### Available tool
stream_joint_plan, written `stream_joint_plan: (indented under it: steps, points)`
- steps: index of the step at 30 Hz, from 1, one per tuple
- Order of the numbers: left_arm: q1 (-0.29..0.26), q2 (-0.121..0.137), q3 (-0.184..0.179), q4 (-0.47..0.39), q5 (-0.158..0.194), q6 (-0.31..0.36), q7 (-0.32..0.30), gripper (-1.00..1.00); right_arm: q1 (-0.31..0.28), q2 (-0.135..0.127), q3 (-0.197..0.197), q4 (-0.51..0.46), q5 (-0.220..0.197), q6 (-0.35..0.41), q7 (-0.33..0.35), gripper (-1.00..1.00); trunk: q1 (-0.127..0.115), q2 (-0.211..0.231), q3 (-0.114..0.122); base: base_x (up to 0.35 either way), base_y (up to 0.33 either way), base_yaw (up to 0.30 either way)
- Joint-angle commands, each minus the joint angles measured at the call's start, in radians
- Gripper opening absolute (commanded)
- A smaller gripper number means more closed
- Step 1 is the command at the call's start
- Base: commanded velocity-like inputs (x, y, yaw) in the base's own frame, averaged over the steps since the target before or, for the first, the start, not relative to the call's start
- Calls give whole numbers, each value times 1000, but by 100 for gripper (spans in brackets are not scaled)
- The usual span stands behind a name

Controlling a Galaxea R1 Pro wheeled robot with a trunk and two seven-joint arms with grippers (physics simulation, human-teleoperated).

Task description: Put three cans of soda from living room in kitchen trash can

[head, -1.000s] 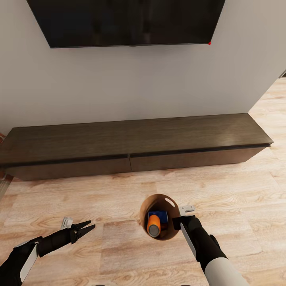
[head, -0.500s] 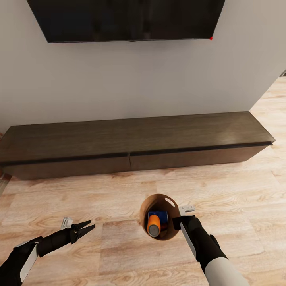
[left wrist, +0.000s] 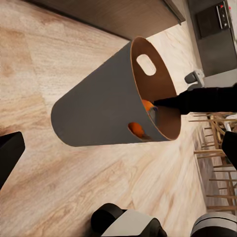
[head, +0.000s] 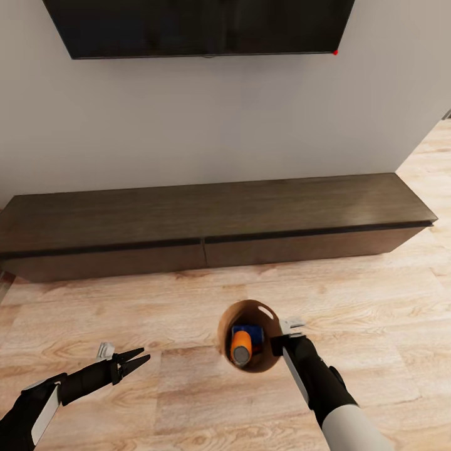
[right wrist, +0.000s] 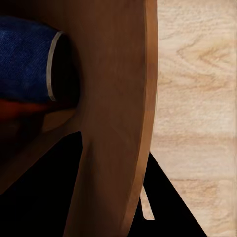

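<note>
Bin [head: 266,358] hung above the plank floor [head: 376,326], its rim pinched by the right gripper [head: 280,343], one finger inside the wall and one outside. It was round, brown within and grey on the outside in the left wrist view, with an oval hand-hole. An orange can [head: 241,347] and a blue can [head: 248,331] lay inside, touching. The left gripper [head: 143,357] was well apart to the left, fingers spread, holding nothing. Behind stood a dark cabinet [head: 213,219] beneath a TV [head: 200,25].
</note>
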Motion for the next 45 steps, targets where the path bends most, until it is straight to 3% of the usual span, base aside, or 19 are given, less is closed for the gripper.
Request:
stream_joint_plan:
  steps: [1, 5, 10, 13, 27, 35, 45]
  points:
    - [0, 0, 0, 0, 0, 0, 0, 100, 0, 0, 34, -7, -15, -2, 1, -100, 0, 0, 0, 0, 0, 0]
    - [0, 0, 0, 0, 0, 0, 0, 100, 0, 0, 103, -15, -15, -4, 0, -100, 0, 0, 0, 0, 0, 0]
    - [0, 0, 0, 0, 0, 0, 0, 100, -1, 0, 134, -28, -16, -6, 0, -100, 8, -14, -6, 0, 0, 0]
    - [0, 0, 0, 0, 0, 0, 0, 100, -1, 0, 137, -30, -17, -6, 0, -100, 19, -35, -16, 0, 0, 0]
    - [0, 1, 0, -1, -3, -1, 0, 100, -1, 0, 139, -48, -18, -18, 0, -100, 19, -35, -16, 0, 0, 0]
    - [0, 25, 2, 16, -5, -66, 1, 100, -1, 0, 139, -59, -20, -33, 0, -100, 19, -35, -16, 0, 0, 0]
    - [0, 26, 3, 22, -5, -70, 3, 100, -1, 0, 139, -59, -21, -34, 0, -100, 50, -91, -41, 0, 0, 0]
